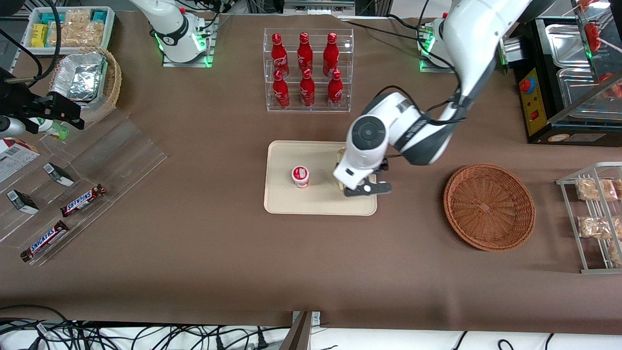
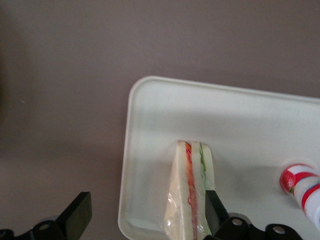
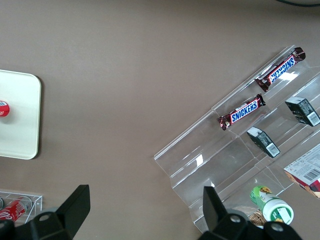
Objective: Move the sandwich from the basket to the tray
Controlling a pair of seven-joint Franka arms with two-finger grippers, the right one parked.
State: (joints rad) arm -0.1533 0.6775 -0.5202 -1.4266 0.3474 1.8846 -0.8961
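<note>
The sandwich (image 2: 190,200), a clear-wrapped white wedge with red and green filling, lies on the beige tray (image 2: 240,115) close to the tray's edge. My gripper (image 2: 147,200) is open wide just above it. One finger (image 2: 214,207) stands right beside the sandwich's green-edged side, and the other finger (image 2: 77,215) hangs over the brown tablecloth outside the tray. In the front view the gripper (image 1: 367,188) hovers over the tray (image 1: 316,204) at its end nearest the basket, and the wrist hides most of the sandwich. The reddish-brown wicker basket (image 1: 488,206) has nothing in it.
A small red-and-white cup (image 1: 300,176) stands on the tray. A clear rack of red bottles (image 1: 307,70) is farther from the front camera. A wire rack of snack bags (image 1: 595,216) lies toward the working arm's end, Snickers bars (image 1: 82,200) on an acrylic stand toward the parked arm's.
</note>
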